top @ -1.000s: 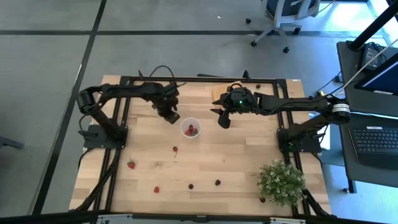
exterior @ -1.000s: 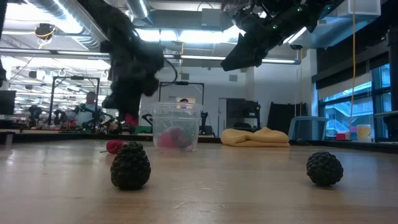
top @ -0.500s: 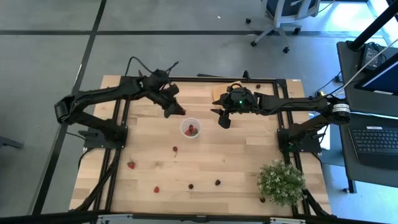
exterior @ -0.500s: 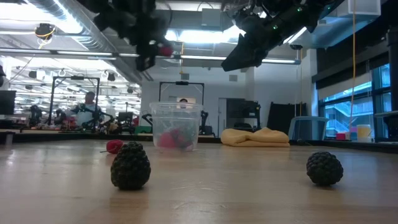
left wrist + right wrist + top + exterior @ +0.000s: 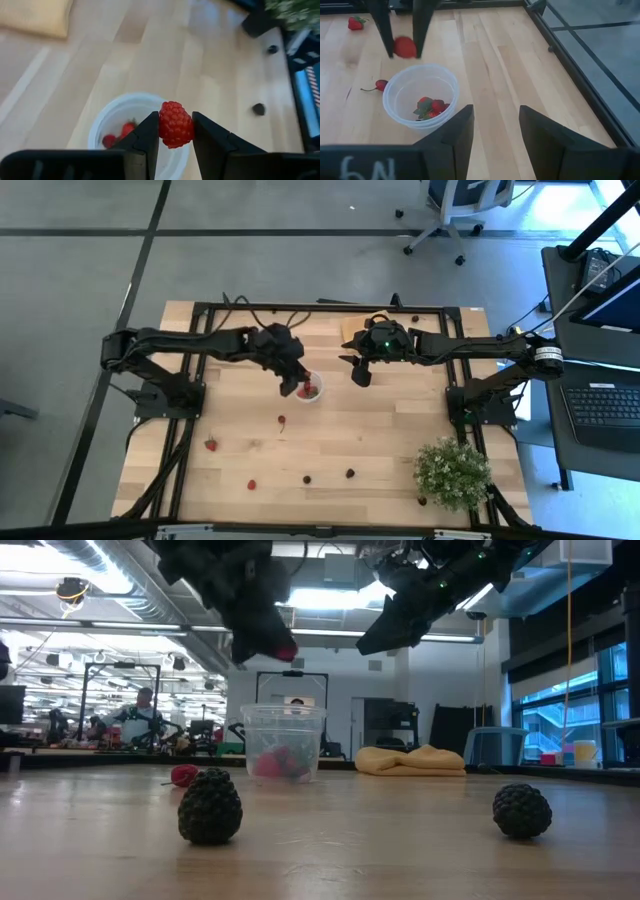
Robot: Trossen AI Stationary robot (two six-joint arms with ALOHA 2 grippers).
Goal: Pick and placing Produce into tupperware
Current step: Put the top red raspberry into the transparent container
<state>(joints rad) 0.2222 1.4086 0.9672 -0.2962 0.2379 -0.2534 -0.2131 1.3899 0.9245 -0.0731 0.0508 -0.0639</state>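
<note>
The translucent tub (image 5: 420, 95) holds red fruit (image 5: 431, 107); above it, the left claw (image 5: 175, 131) clamps a raspberry (image 5: 175, 124).

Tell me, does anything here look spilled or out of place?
Nothing stands out. The tub stands upright with red fruit inside, the left gripper holds a raspberry above it, and the loose berries on the table await picking.

Probably lab: exposed ducts (image 5: 60, 615), workbenches (image 5: 120, 745)

Left hand (image 5: 175, 131) hangs raised, fingers pinching a red raspberry (image 5: 175, 124); right hand (image 5: 495, 130) hovers open, empty.
</note>
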